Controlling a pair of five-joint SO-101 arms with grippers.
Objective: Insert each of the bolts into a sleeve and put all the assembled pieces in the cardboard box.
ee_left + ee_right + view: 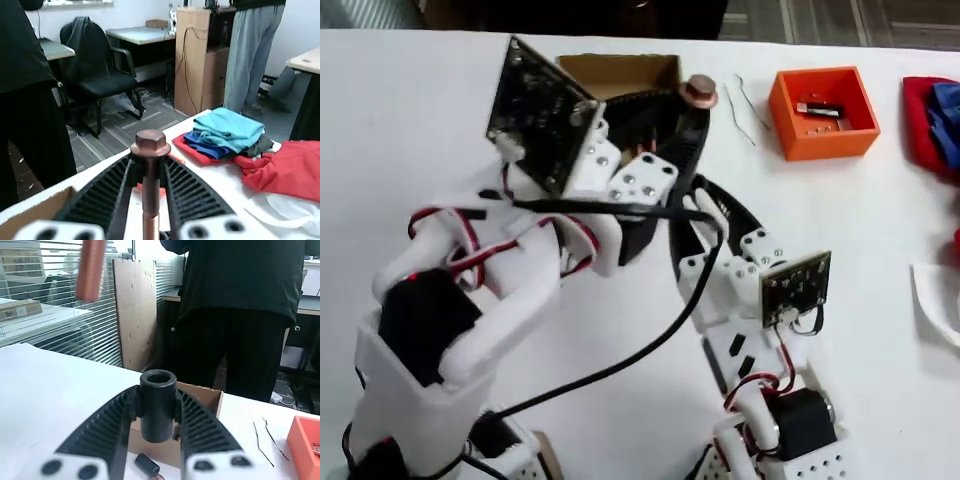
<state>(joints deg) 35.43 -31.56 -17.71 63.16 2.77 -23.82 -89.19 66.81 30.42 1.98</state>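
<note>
Copper-coloured bolt (149,185) was clamped in the left gripper (149,161), hex head up past the fingertips and shaft running down between the jaws. From above, its head hung just beside the right edge of the cardboard box (610,68).

Right gripper (158,392) was clenched on the black sleeve (158,410), which stood upright with its bore open upward, in front of the box. The bolt's shaft end sat higher than the bore, off to one side and apart from it.

Step judged: insertion. To do it well:
- hold the sleeve fixed
- bring the shaft tip over the bore
- keep both axes parallel and lower slowly, since a tilted shaft would likely catch the rim and twist the sleeve
- release only once the head seats

Orange tray (825,140) stood far right on the white surface (420,120).

No legible print on bolt, sleeve or box.
</note>
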